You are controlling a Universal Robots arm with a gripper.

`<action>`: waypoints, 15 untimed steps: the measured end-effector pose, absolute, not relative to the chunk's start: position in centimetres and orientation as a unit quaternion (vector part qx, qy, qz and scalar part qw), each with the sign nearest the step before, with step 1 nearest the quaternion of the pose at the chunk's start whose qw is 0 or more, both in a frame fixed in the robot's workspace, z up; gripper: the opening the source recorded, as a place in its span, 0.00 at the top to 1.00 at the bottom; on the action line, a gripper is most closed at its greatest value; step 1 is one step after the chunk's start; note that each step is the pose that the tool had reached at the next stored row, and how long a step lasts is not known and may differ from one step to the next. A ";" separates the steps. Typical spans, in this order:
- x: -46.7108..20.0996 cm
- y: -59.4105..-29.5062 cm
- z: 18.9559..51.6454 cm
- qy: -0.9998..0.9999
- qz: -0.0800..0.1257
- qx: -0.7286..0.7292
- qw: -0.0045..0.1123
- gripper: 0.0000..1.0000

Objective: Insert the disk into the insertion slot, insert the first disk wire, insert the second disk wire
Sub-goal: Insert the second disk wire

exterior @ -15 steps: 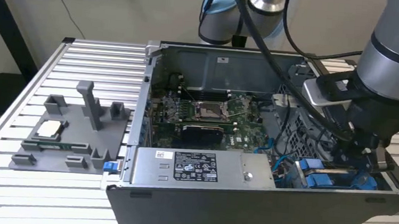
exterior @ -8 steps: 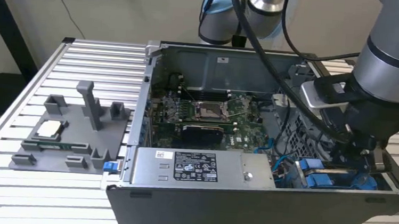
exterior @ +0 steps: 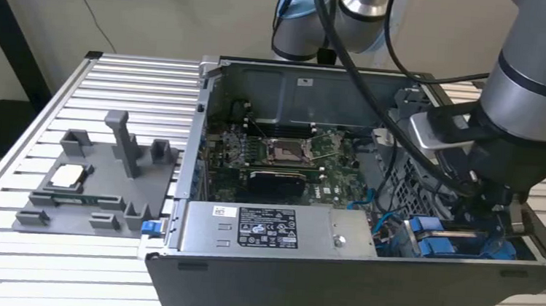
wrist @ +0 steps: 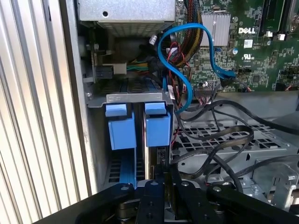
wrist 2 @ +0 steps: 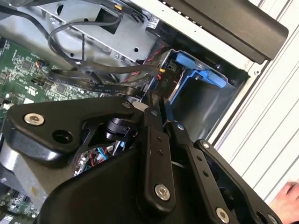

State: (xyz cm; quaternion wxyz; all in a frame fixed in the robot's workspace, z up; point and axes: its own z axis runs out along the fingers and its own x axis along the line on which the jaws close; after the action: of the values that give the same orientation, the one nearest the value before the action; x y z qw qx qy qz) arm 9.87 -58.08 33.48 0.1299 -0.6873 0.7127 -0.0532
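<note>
— Two disk (wrist: pixel 157 128) caddies stand on edge in the insertion slot (wrist: pixel 117 99), at the computer case's (exterior: pixel 360 291) front corner, blue caddy tabs up.
— And the gripper (wrist: pixel 159 179)?
— Right above them, fingers drawn together; whether they grip the disk, nobody can tell. Likely it steadies it.

In the exterior view the arm (exterior: pixel 541 86) hides part of the insertion slot (exterior: pixel 461 244) beside the power-supply box (exterior: pixel 277 230), and the frame's top edge cuts the arm off. In both wrist views the gripper (wrist: pixel 163 186) has its fingertips near the blue tabs. A blurred hand (wrist 2: pixel 287 203) is cut by the frame corner.
</note>
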 end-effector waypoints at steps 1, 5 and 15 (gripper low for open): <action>9.9 -58.1 33.4 0.713 -0.054 -0.687 0.130 0.84; 9.8 -58.1 33.3 0.713 -0.054 -0.687 0.131 0.84; 9.8 -58.1 32.9 0.712 -0.055 -0.687 0.131 0.84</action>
State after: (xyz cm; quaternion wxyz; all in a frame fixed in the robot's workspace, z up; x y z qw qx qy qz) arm 9.76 -58.06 32.88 0.1314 -0.6872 0.7124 -0.0550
